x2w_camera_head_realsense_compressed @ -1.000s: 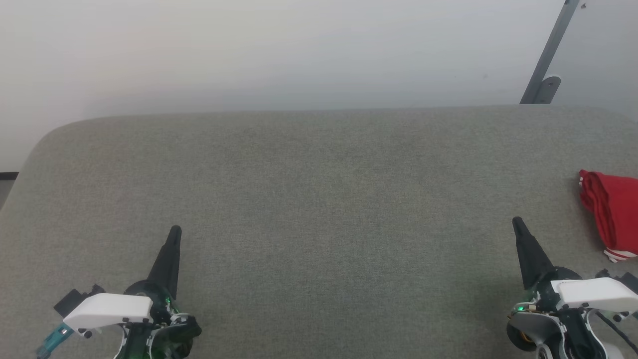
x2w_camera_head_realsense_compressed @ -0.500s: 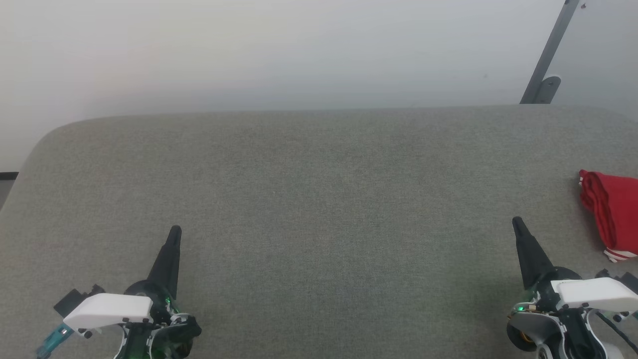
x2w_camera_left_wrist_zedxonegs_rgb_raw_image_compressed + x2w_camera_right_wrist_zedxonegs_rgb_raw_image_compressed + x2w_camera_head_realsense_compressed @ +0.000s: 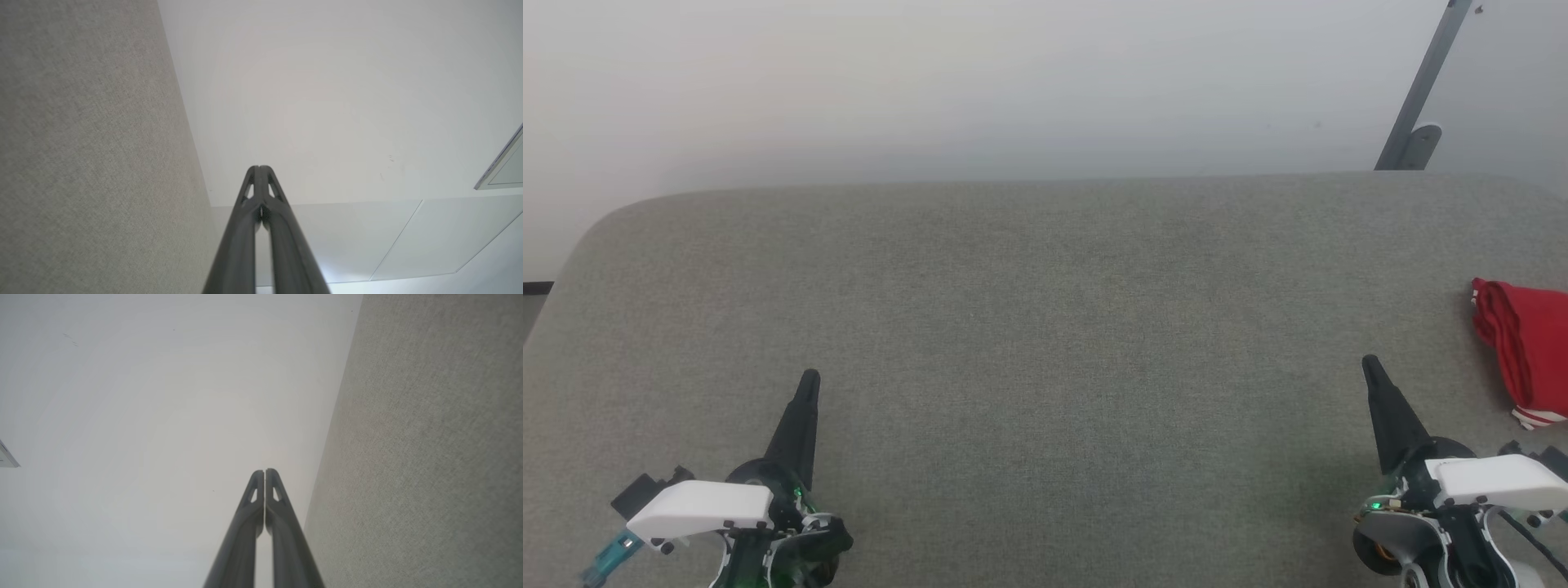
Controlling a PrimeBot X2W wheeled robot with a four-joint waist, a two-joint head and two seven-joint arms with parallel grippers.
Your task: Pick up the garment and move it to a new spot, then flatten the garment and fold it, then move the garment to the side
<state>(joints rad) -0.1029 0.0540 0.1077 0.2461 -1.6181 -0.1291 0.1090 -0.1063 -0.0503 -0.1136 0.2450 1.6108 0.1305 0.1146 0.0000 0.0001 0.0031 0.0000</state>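
Red garment (image 3: 1527,347) bundled at the counter's (image 3: 1045,310) right edge, near our right tool (image 3: 1370,363), well apart from our left tool (image 3: 809,376), both clenched empty

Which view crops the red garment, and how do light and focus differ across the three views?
Head view: soft even light, the garment cut by the right edge. Left wrist view: the left tool blurs toward the lens, a bright patch beside it. Right wrist view: the right tool blurs likewise, no glare.

I am seeing nothing changing over the last second: the left gripper (image 3: 808,377), right gripper (image 3: 1369,362) and garment (image 3: 1523,343) are all sitting put.
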